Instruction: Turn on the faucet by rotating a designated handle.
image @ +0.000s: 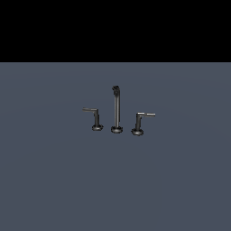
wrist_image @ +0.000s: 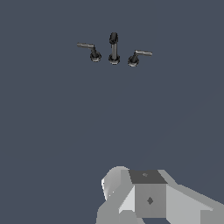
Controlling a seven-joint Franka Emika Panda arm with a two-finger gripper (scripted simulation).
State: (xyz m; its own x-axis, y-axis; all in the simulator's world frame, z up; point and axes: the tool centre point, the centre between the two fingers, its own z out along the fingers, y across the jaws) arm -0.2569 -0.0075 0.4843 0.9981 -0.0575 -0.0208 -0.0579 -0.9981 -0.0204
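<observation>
The faucet is a small dark-metal set on the grey floor, with a tall thin spout point(image: 117, 110) in the middle. The handle point(image: 139, 122) stands on the exterior view's right of the spout, and its lever has a pale silvery tip point(image: 152, 114) pointing away from the spout. The twin handle point(image: 96, 119) with a duller grey lever stands on the other side. In the wrist view the spout point(wrist_image: 113, 48), the handle point(wrist_image: 134, 57) and the twin point(wrist_image: 94, 53) lie far off. Only the pale grey body of my gripper point(wrist_image: 148, 197) shows; its fingers are out of view.
The set stands alone on a flat grey-blue floor point(image: 115, 180). A black background lies beyond the floor's far edge point(image: 115, 62). The arm does not show in the exterior view.
</observation>
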